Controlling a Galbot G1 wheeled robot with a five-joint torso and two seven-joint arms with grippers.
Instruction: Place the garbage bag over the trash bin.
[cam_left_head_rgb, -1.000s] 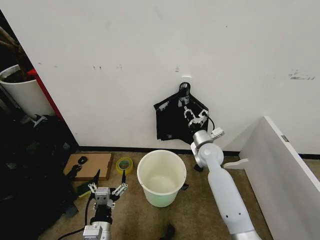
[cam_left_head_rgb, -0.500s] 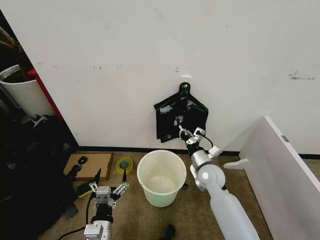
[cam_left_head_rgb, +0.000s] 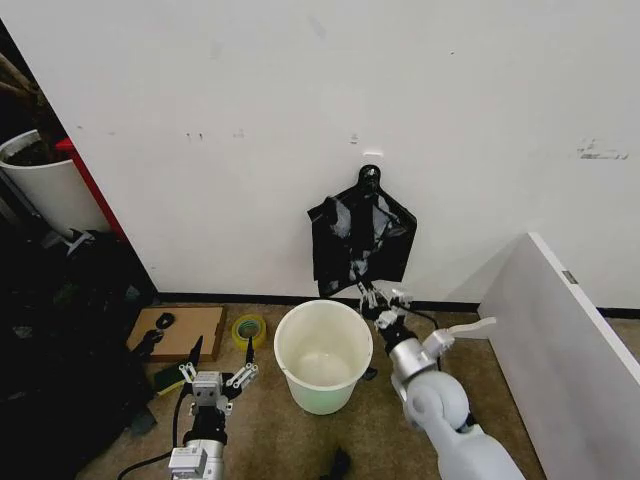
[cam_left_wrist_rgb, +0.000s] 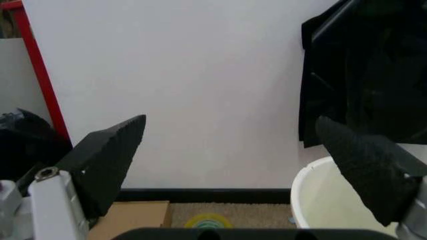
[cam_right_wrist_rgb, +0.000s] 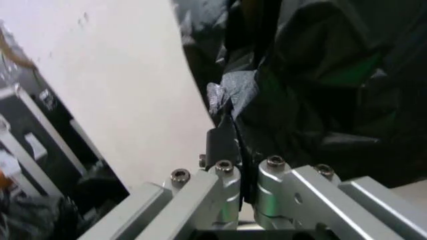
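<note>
1. From our head camera, we see the thin, glossy, crinkled black plastic garbage bag (cam_left_head_rgb: 358, 238) hanging flat against the white wall (cam_left_head_rgb: 300, 120) from a small hook (cam_left_head_rgb: 371, 172) at its top. It is up there, we judge, so that an arm can reach it.

2. Right below the bag stands the round cream-white plastic trash bin (cam_left_head_rgb: 322, 356) on the brown carpet (cam_left_head_rgb: 260, 430), near the wall. Its mouth is bare, so the bag is not yet over it.

3. Our right gripper (cam_left_head_rgb: 381, 299) is raised at the bag's lower edge, above the far right of the bin's rim. Our left gripper (cam_left_head_rgb: 215, 378) is parked low, left of the bin, with its black fingers spread wide.

4. Beside the left gripper lie a flat brown cardboard sheet (cam_left_head_rgb: 180, 331) and a yellow roll of tape (cam_left_head_rgb: 248, 328).

5. Our left wrist camera looks between its own two splayed black pads (cam_left_wrist_rgb: 110, 159) at the wall. The hanging bag (cam_left_wrist_rgb: 363, 75) and the bin's rim (cam_left_wrist_rgb: 313, 200) sit near one pad. We hold nothing on this side.

6. Our right wrist camera shows the jaws pressed together on a crumpled fold of the bag (cam_right_wrist_rgb: 320, 85), pinched between the tips. We judge this is a grip taken higher up on the bag to draw the bag down toward the bin.
</note>
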